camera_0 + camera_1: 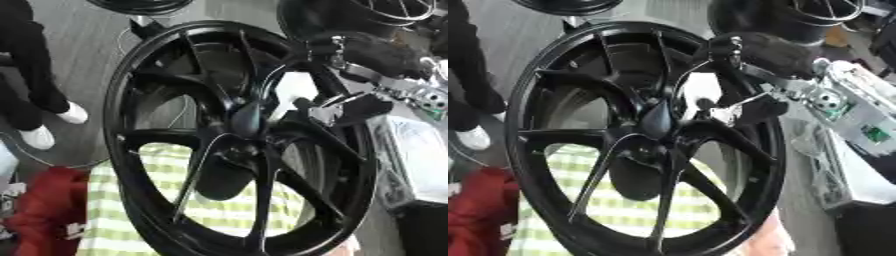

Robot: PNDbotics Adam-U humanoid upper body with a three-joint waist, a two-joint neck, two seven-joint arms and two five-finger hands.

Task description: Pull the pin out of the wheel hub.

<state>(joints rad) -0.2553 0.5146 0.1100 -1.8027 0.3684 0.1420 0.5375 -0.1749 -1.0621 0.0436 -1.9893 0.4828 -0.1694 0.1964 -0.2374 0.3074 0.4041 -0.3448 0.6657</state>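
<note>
Wheel hub (658, 122), the dark centre of a large black spoked wheel (140, 75), sits near the middle of both views, with the wheel standing tilted and filling most of the scene. Its rim (527, 100) runs close to the left side and down to the bottom edge, and open room shows through the gaps between the spokes (728, 145) and in a strip of grey floor (79, 45) at the upper left. A small dark knob (704, 104), perhaps the pin, shows just to the right of the hub; I cannot tell for sure.

The robot's right arm (776, 52) comes in from the upper right, black with silver joints, and crosses in front of the upper right part of the rim. The right hand (354, 109) reaches toward the hub, its dark fingers (754, 107) lying near the knob. They are spread wide; whether they are holding anything cannot be told. The left hand does not appear.

Behind the lower spokes lies a green-and-white checked cloth (219, 210), and a red cloth (44, 210) sits at the lower left corner. A second black wheel (798, 20) stands at the upper right, behind the arm.
</note>
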